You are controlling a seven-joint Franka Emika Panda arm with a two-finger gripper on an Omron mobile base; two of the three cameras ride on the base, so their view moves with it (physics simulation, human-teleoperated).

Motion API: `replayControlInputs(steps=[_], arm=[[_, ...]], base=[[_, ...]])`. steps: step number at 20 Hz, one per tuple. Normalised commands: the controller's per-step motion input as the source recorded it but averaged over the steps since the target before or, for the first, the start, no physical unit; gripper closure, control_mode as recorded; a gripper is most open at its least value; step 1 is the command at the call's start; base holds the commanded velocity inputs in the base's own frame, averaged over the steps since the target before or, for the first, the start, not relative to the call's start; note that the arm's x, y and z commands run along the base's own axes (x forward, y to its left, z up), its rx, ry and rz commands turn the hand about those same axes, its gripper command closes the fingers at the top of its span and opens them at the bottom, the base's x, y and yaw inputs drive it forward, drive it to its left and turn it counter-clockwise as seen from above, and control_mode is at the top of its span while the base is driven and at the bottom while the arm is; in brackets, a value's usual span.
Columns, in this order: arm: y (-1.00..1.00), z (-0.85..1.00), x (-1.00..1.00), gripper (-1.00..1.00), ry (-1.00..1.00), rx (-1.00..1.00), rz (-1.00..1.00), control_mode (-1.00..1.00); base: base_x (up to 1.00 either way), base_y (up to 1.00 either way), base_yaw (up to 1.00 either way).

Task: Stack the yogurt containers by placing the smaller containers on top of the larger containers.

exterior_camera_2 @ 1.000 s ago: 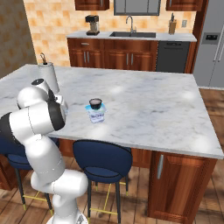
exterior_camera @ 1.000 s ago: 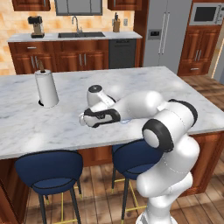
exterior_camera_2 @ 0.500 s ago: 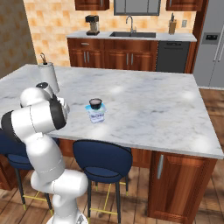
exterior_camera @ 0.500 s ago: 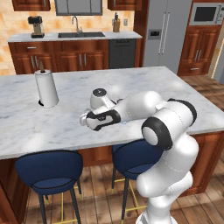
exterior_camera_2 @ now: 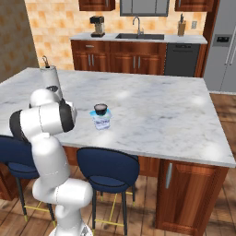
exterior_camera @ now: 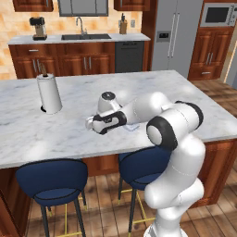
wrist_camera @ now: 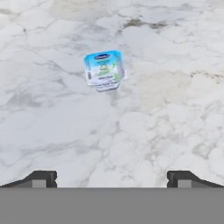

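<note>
End effector (wrist_camera: 112, 177) open above the marble desk (wrist_camera: 166, 109).
We see the small blue-topped cup (wrist_camera: 104, 69) upper centre of the hand view; the dark cup (exterior_camera_2: 100, 109) rides the tub (exterior_camera_2: 102, 121) mid-frame right view.

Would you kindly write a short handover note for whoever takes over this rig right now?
Tool: open, holding nothing, over the marble counter.
Dark cup: sitting on the large tub; that stack looks done.
Tiny blue-topped cup: alone on the marble ahead of the tool, not touched.
Left: grasp the tiny cup and probably add it to the stack.
</note>
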Motion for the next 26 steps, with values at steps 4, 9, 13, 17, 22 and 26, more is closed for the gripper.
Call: replayControlInputs(steps=[4, 9, 13, 17, 22, 26], arm=[[0.03, -0.09, 0.36, -1.00, 0.00, 0.00, 0.00, -1.00], [0.10, -0.25, 0.27, -1.00, 0.00, 0.00, 0.00, -1.00], [0.28, -0.20, 0.04, -1.00, 0.00, 0.00, 0.00, -1.00], [0.21, -0.14, 0.06, -1.00, 0.00, 0.00, 0.00, -1.00], [0.00, -0.19, 0.23, -1.00, 0.00, 0.00, 0.00, -1.00], [0.00, -0.17, 0.28, -1.00, 0.00, 0.00, 0.00, -1.00]], base=[[0.00, 0.00, 0.00], [0.00, 0.00, 0.00], [0.00, 0.00, 0.00], [0.00, 0.00, 0.00], [0.00, 0.00, 0.00], [0.00, 0.00, 0.00]])
